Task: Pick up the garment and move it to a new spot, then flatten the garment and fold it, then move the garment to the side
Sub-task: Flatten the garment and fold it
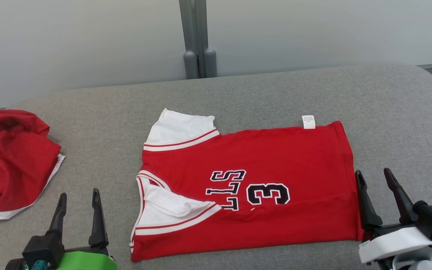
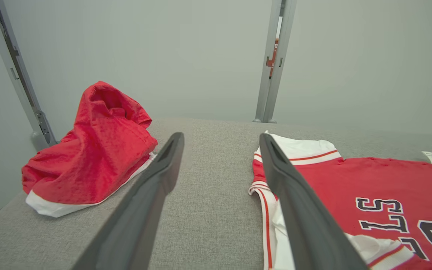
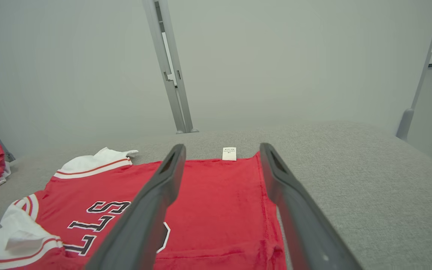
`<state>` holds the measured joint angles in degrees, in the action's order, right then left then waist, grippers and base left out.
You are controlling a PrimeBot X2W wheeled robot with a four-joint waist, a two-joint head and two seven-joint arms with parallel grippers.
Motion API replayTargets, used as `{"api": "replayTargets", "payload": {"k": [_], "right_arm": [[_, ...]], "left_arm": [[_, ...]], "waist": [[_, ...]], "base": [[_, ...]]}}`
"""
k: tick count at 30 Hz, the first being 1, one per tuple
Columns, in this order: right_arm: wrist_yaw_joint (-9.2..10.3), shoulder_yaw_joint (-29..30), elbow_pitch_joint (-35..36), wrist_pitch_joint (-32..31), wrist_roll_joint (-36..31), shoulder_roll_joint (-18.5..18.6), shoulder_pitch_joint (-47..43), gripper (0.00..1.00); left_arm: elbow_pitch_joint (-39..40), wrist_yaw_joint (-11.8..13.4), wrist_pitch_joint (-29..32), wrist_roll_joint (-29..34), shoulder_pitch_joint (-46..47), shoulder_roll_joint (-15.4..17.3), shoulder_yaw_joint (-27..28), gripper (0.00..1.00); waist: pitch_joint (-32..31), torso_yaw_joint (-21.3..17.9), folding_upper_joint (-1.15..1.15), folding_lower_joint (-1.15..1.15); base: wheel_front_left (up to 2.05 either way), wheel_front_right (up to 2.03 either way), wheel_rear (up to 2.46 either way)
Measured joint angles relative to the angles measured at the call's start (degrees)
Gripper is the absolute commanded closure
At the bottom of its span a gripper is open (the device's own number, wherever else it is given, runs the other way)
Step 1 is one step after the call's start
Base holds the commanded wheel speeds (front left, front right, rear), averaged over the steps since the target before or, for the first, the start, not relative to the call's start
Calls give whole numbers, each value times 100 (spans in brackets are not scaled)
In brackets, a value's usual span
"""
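Observation:
The garment (image 1: 276, 165) is a red jersey with white sleeves and black lettering, spread mostly flat in the middle of the grey padded table (image 1: 268, 93). One white sleeve is folded in over its near left part. It also appears as the garment (image 2: 373, 180) in the left wrist view and the garment (image 3: 219, 198) in the right wrist view. My left gripper (image 1: 79, 199) stands open at the lower left, a short way left of the jersey's collar end. My right gripper (image 1: 373, 176) is open by the jersey's right hem, its left finger at the cloth's edge. Neither holds anything.
A second red garment (image 1: 11, 161) with white trim lies crumpled at the table's far left edge; it is the red heap (image 2: 92, 150) in the left wrist view. A grey post (image 1: 199, 41) rises behind the table against a pale wall.

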<state>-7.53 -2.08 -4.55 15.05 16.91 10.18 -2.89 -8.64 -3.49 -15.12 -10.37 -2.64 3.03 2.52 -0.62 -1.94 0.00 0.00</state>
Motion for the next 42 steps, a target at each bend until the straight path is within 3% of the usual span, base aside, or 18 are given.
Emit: {"api": "replayTargets", "payload": {"k": [25, 33, 42], "right_arm": [[0, -196, -260, 0, -57, -14, 209, 0], [0, -354, -555, 1, -48, 367, 1109, 0], [0, -750, -1579, -398, 118, 837, 2767, 0]], "left_arm": [[-243, -92, 0, 96, 66, 9, 121, 0], [-545, -242, 0, 235, 1128, 365, -2, 0], [-1203, -366, 569, -80, 3022, 748, -578, 0]], "waist": [[7, -58, 0, 0], [141, -139, 0, 0], [700, -264, 0, 0]], "base": [[0, 0, 0], [0, 0, 0], [0, 0, 0]]}}
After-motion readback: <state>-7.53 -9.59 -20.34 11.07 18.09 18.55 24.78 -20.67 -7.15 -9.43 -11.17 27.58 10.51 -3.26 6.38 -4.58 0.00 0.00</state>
